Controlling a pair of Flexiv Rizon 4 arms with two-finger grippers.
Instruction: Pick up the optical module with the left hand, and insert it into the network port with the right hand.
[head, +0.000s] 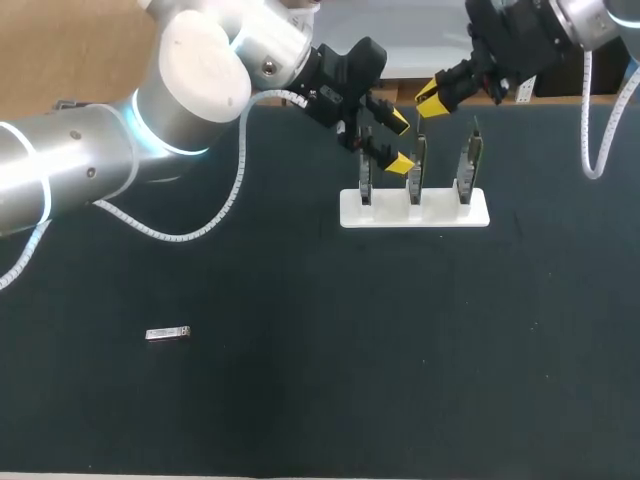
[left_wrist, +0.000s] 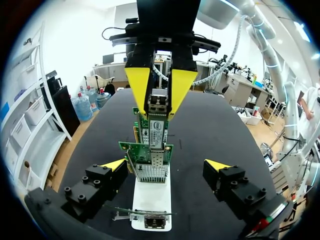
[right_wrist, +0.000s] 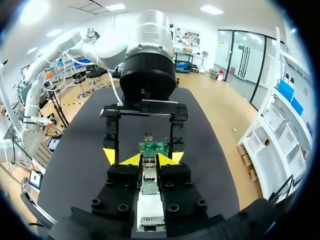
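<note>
**A:** What is set out on the dark table (head: 300, 400)?

**B:** A white stand (head: 380, 212) with 3 upright network cards (head: 467, 160) is placed toward the far edge. 1 optical module (head: 168, 334) is laid flat on the left side, well apart from the stand, with its long axis running left to right.

**A:** And the grippers?

**B:** The left gripper (left_wrist: 166, 164) is spread wide and nothing is held. The right gripper (right_wrist: 148, 160) is clamped on a second module (right_wrist: 148, 177). Its long axis is aligned with the fingers and pointed at the cards.
</note>
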